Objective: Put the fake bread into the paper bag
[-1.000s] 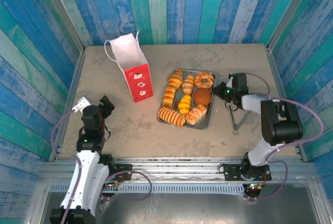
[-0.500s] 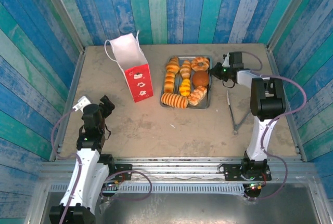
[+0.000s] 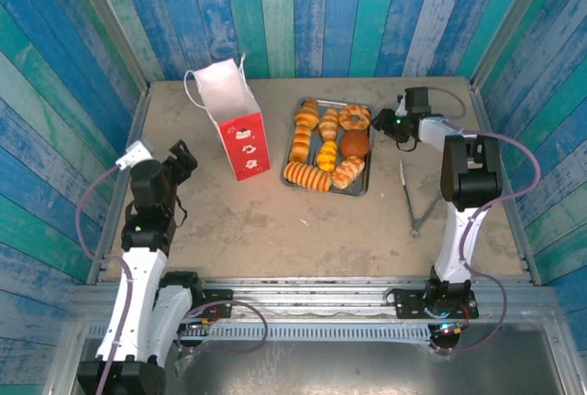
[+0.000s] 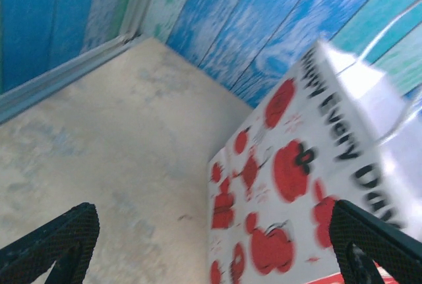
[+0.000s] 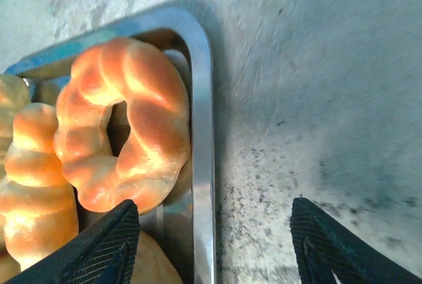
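Toward the bench's (image 3: 266, 225) far edge, the fake bread (image 3: 326, 152) lies on the tray (image 5: 201, 99), its doughnut (image 5: 122, 119) just left of the right tool (image 5: 214, 218), spread and empty; the paper bag (image 3: 234, 125) stands nearer the released left tool (image 4: 211, 251).

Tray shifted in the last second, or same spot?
Yes. The tray slid toward the back wall and squared up: its near edge, earlier well nearer the arms than the base of the paper bag, now sits about level with it.
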Motion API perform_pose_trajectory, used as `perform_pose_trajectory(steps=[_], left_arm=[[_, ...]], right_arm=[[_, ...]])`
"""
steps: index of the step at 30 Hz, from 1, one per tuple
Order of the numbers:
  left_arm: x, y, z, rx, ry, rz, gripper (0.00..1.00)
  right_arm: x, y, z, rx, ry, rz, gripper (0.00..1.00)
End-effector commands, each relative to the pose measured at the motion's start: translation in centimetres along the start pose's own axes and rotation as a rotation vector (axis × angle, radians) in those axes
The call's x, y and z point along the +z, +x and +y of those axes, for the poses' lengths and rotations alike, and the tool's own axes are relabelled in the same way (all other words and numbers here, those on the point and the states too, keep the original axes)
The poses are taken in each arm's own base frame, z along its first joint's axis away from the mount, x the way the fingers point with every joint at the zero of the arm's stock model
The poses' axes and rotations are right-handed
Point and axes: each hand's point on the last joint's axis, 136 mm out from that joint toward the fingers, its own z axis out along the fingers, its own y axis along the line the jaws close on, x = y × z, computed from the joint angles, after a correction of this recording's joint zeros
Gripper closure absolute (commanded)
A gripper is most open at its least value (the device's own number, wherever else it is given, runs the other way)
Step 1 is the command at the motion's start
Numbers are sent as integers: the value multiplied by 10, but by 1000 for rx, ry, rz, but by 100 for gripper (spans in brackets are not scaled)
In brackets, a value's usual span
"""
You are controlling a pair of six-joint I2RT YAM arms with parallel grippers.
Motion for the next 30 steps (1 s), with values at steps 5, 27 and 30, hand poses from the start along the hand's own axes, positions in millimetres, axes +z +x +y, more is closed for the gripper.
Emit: perform_pose_trajectory(steps=[5,27,30], left_arm=[[-3,-8,-67,59,195,249,1],[65,19,-74,36,-305,410,6],[73,22,-81,63,-300,420,6]], right_arm=[[-109,-30,31,-77,18,-194,23],[-204,44,13,-19,70,-201,0],[-207,45,14,-21,65,-208,0]])
